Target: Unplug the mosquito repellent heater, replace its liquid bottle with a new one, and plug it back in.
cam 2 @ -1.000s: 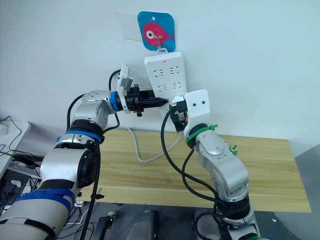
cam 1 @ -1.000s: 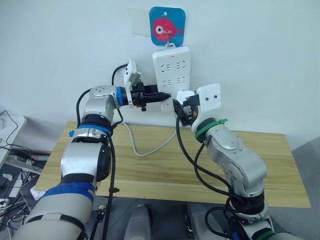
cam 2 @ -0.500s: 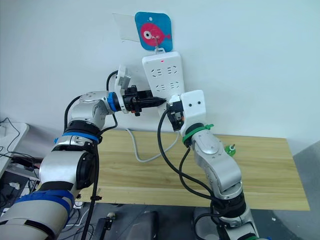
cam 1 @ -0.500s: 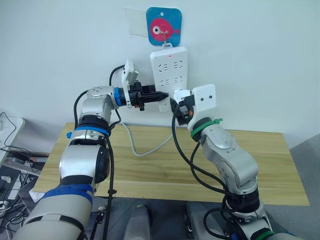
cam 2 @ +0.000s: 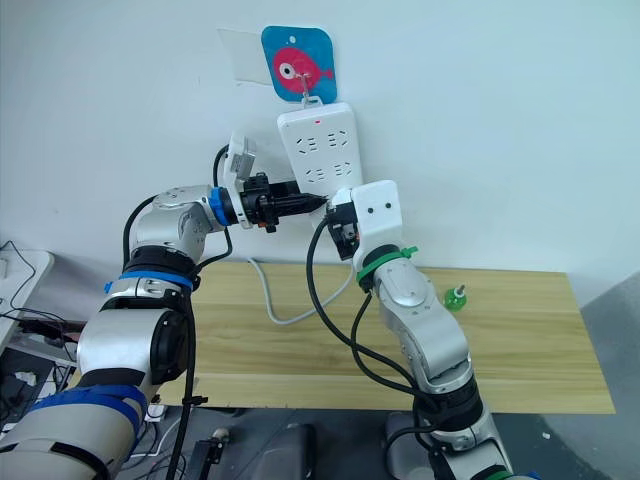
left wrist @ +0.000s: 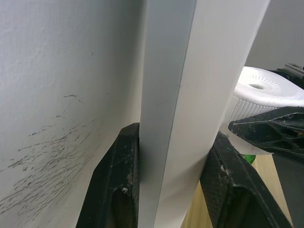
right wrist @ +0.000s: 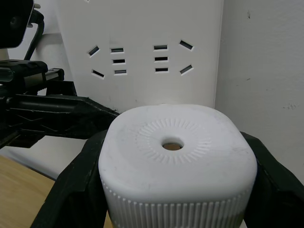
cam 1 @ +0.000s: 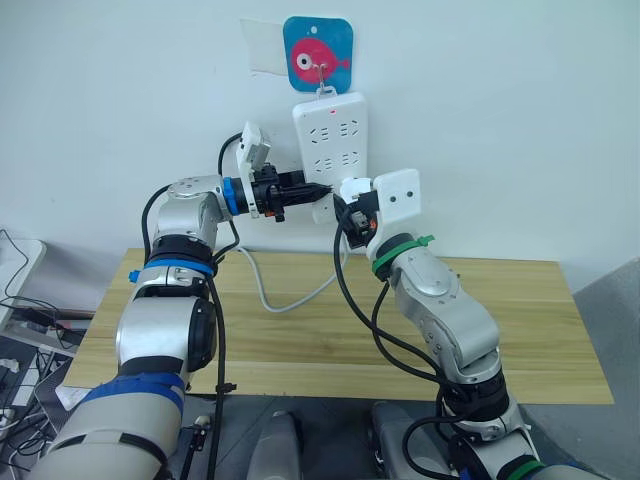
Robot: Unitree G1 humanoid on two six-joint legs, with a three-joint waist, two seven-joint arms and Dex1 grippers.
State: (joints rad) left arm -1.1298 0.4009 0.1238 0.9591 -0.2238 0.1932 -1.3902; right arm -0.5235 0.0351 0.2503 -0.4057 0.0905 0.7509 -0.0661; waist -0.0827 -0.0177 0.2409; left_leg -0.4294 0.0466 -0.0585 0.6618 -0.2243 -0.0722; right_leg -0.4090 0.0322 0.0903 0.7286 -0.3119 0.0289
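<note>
The white power strip (cam 1: pixel 333 130) hangs on the wall from a hook. My left gripper (cam 1: pixel 318 190) is shut on the strip's lower side edge, one finger (left wrist: pixel 124 161) on each face. My right gripper (right wrist: pixel 173 137) is shut on the mosquito repellent heater (right wrist: pixel 190 180), a white rounded unit with its round vent hole facing the wrist camera. The heater (cam 1: pixel 355 187) is held upright just in front of the strip's lower end, below the sockets (right wrist: pixel 137 59). A bit of green (left wrist: pixel 247 159) shows under it. A small green bottle (cam 2: pixel 456 297) stands on the table; whether it has a cap I cannot tell.
The strip's white cable (cam 1: pixel 268 285) droops onto the wooden table (cam 1: pixel 300 340) below my arms. A blue plaque with a pink fish (cam 1: pixel 318 54) holds the hook above the strip. Loose cables and a white box (cam 1: pixel 15 300) lie beyond the table's left edge.
The whole picture has shifted, so the camera moved. Both grippers keep their holds. My right arm has barely moved; my right eye view now shows more of the green bottle on the table.
</note>
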